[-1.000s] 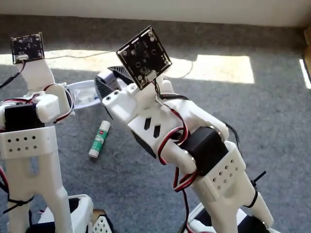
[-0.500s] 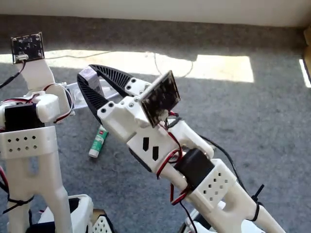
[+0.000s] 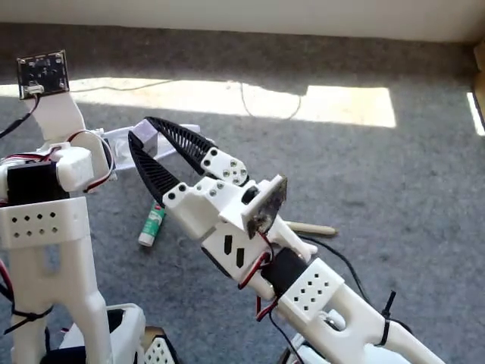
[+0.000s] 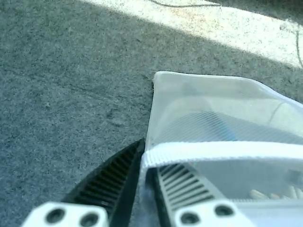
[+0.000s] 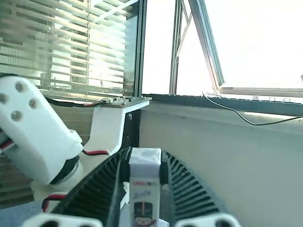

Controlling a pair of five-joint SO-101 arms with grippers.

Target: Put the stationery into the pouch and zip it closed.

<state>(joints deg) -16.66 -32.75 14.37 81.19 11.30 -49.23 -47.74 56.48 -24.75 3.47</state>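
**Item 1. Left gripper** (image 4: 147, 163): its black ribbed fingers are clamped on the woven white rim band of the translucent white mesh pouch (image 4: 213, 118). The pouch is held up off the grey carpet (image 3: 394, 174).

**Item 2. Right gripper** (image 3: 142, 130): it is closed around a small white block eraser in a printed paper sleeve (image 5: 144, 182). The eraser is raised right at the pouch. I cannot tell whether it meets the mouth or the mesh wall.

**Item 3. Loose on the carpet, outside the pouch:**
- The green-and-white glue stick (image 3: 154, 224) lies beside the left arm's upright.
- The pale wooden pencil (image 3: 311, 227) lies just beyond the right arm.

**Hazards, as I judge them:**
- The pouch is pinched at one spot, so its mouth may sag shut. In that case the eraser would press on the mesh and drop to the carpet on release.
- A firm push could drag the band out of the left fingers.
- The two grippers are very close together, so a small misjudgement would knock them into each other.
- The zip is a further unknown (I cannot make out the slider anywhere).

**View notes:**
- The left wrist view gives the exact bite on the band, which is hidden behind the arms from above. It also shows pale shapes low inside the pouch, which I cannot identify.
- The right wrist view shows the eraser seated squarely between the fingers, but it faces a window and blinds.
- The high view supplies where the eraser stands relative to the pouch, and where the glue stick and pencil lie.
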